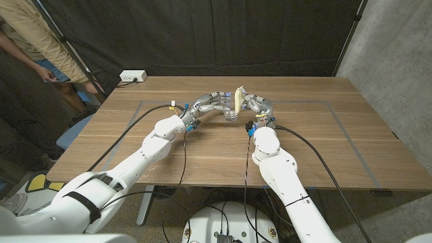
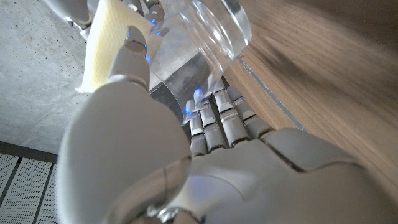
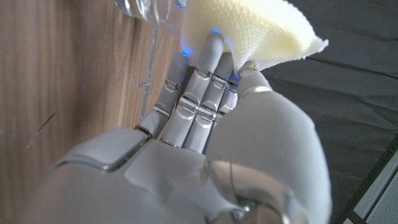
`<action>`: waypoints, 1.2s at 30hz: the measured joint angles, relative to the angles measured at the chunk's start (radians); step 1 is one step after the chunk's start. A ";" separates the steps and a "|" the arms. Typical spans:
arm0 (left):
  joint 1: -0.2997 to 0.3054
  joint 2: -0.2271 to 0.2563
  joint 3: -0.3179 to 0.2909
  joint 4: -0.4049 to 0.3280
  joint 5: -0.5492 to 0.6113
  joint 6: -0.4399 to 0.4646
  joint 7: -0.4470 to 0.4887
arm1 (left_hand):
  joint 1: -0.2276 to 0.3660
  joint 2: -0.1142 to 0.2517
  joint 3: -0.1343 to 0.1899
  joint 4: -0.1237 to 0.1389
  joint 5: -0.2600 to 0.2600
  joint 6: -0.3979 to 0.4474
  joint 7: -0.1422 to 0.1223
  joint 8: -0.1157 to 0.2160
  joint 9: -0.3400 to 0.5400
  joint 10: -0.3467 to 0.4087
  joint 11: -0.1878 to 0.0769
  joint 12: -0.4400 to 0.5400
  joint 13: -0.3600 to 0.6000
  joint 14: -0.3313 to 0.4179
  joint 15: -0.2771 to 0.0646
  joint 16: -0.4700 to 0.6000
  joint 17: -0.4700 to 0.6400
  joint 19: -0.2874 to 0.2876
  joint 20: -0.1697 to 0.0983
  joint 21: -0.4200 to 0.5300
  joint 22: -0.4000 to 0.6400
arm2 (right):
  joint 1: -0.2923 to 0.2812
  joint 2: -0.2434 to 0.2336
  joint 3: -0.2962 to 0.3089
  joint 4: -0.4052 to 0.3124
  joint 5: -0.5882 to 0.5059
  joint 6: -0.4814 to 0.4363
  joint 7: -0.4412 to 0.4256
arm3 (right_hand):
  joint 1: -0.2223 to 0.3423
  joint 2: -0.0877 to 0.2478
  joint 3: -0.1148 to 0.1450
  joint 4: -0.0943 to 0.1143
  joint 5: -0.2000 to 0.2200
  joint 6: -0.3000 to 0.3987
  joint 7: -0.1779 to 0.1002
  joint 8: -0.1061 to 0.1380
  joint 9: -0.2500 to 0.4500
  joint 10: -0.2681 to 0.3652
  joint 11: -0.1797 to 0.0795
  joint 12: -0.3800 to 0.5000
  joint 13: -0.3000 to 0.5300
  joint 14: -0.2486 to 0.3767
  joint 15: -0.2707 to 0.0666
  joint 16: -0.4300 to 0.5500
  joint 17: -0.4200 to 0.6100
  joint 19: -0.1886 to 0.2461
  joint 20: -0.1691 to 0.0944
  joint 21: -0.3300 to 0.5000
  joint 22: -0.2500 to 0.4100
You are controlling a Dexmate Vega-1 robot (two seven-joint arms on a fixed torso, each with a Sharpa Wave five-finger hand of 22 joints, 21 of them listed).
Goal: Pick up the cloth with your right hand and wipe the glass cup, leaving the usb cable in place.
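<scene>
At the middle of the wooden table point(image 1: 324, 145), toward its far side, the robot's two hands meet above the tabletop. Seen from the head camera, the left hand point(image 1: 209, 104) reaches in from the left with its fingers wrapped around the glass cup point(image 1: 231, 115), a small clear tumbler that shows between the two hands. The right hand point(image 1: 254, 104) comes in from the right and grips the cloth point(image 1: 239, 98), a pale yellow piece standing up on edge between the two hands, right against the cup.

In the left wrist view, the palm side of the left hand point(image 2: 205, 162) fills the lower part, and the glass cup point(image 2: 214, 28) sits just past its fingertips, clear and tilted, with the wood grain of the table beside it. The cloth point(image 2: 109, 43) shows next to the cup, just behind the left thumb.

In the right wrist view, the right hand point(image 3: 199, 143) holds the cloth point(image 3: 249, 31) bunched at the ends of its fingers; the weave is a fine waffle texture. The rim of the glass cup point(image 3: 146, 9) shows right beside the cloth, at the fingertips. Whether the two touch cannot be told.

A white box point(image 1: 132, 77) sits on the table's far left corner. A person point(image 1: 37, 40) stands beyond that corner, at the edge of the head view.
</scene>
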 measured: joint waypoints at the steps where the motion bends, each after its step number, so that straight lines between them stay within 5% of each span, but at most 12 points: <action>1: 0.000 0.000 0.001 0.000 0.002 -0.001 0.000 | 0.000 0.000 0.000 0.000 0.000 0.000 0.000 0.000 0.000 0.000 0.000 0.000 0.000 0.000 0.000 0.000 0.001 0.000 0.000 0.000 0.000 | 0.003 -0.002 -0.003 0.000 0.000 0.002 0.000 | 0.000 0.000 0.000 0.000 0.000 0.001 -0.001 -0.001 0.000 0.000 0.000 0.000 0.000 -0.001 -0.001 0.000 0.000 0.000 0.000 0.000 -0.001; 36: 0.021 -0.003 -0.037 -0.045 -0.103 0.022 -0.063 | 0.000 0.000 0.009 -0.009 0.000 0.002 0.001 0.004 -0.004 0.009 0.009 -0.005 0.000 0.004 0.004 -0.003 0.009 -0.005 -0.006 0.015 -0.005 | -0.010 0.013 0.011 0.022 0.035 0.042 -0.045 | 0.000 0.000 -0.010 0.004 -0.003 0.010 -0.004 -0.005 0.001 0.007 0.000 -0.015 0.003 0.004 -0.009 0.003 0.021 -0.004 -0.004 0.031 -0.016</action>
